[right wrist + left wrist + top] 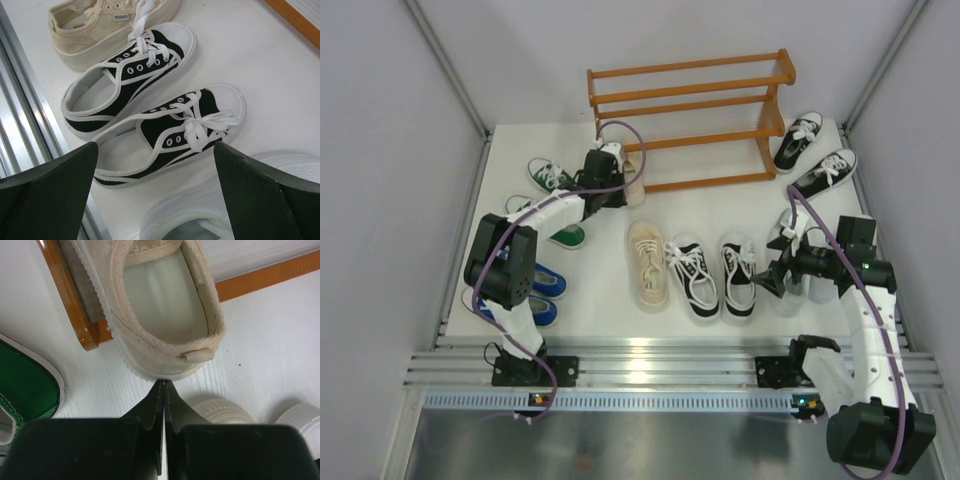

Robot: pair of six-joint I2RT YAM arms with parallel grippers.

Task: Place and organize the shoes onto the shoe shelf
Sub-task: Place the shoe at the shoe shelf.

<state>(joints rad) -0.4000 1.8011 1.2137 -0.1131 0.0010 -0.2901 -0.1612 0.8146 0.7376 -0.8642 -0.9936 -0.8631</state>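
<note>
The orange-brown shoe shelf [690, 100] stands at the back. One beige shoe [634, 176] lies with its toe in the shelf's bottom tier at the left end, its heel on the table. My left gripper [619, 184] is shut and empty, and in the left wrist view its tips [164, 383] touch that beige shoe's [165, 305] heel sole. My right gripper [772, 278] is open and empty, and it hovers [155, 200] over an all-white shoe [200, 220] beside a black pair [165, 135]. The other beige shoe [647, 262] lies mid-table.
A second black pair [810, 155] lies right of the shelf. Green shoes [552, 178] and blue shoes [535, 285] lie at the left, with a green one close beside my left gripper [25, 390]. The black pair [712, 275] sits mid-table, and a metal rail [650, 355] runs along the front edge.
</note>
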